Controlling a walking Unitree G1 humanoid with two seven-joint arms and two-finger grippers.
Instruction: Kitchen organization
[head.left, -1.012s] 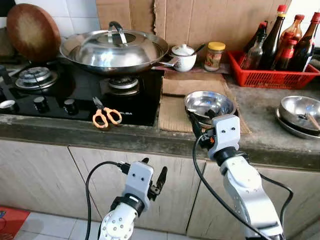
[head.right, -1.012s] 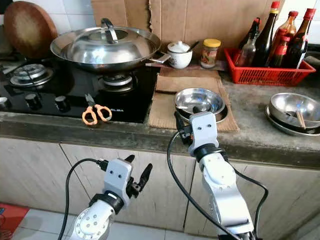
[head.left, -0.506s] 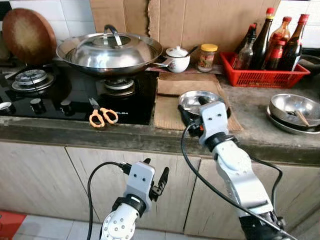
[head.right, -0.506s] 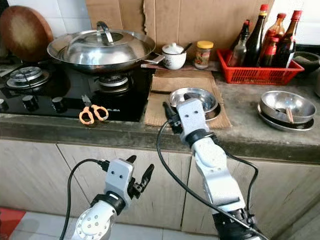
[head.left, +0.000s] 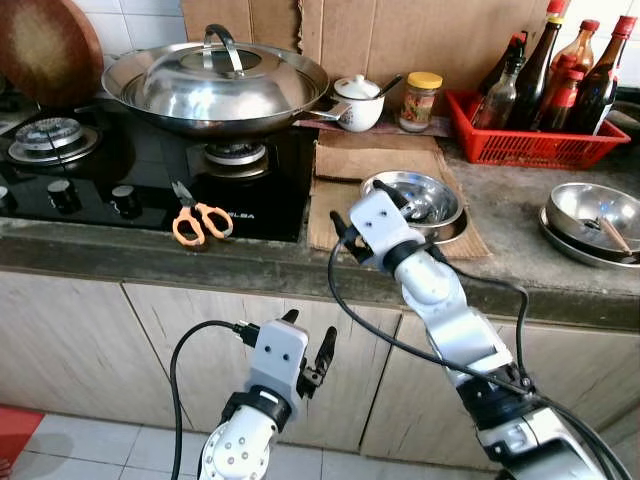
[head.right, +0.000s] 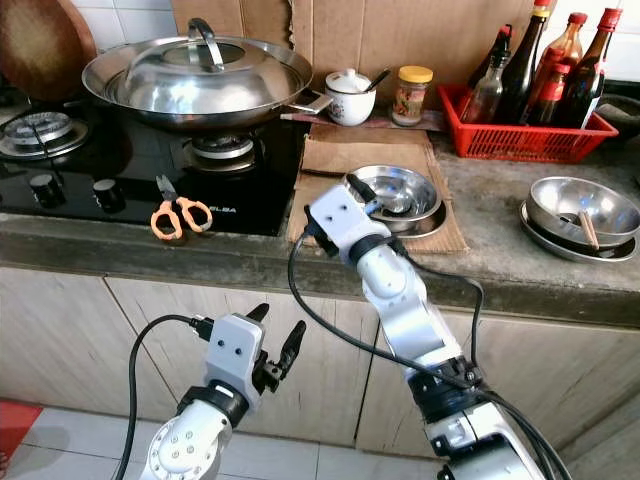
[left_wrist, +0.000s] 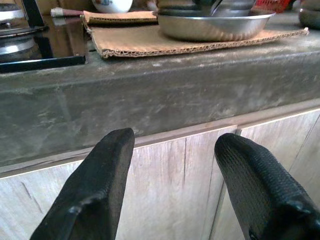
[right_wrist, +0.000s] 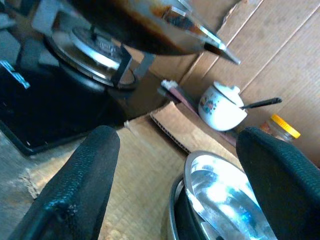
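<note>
I see my right gripper spread wide above the steel bowl on cardboard, left gripper spread below the counter.

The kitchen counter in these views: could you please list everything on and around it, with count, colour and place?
wok: one, steel, lidded, on the right burner
stove: one, black, left on the counter
scissors: one, orange-handled, at the stove's front edge
board: one, brown, round, leaning behind the stove
cardboard: brown, right of the stove
bowl: steel, on the cardboard
sugar pot: one, white, behind the cardboard
jar: one, yellow-lidded, beside the pot
basket: one, red, holding dark bottles
dishes: steel, far right
right gripper: open, over the cardboard by the bowl
left gripper: open, below the counter before the cabinets
</note>
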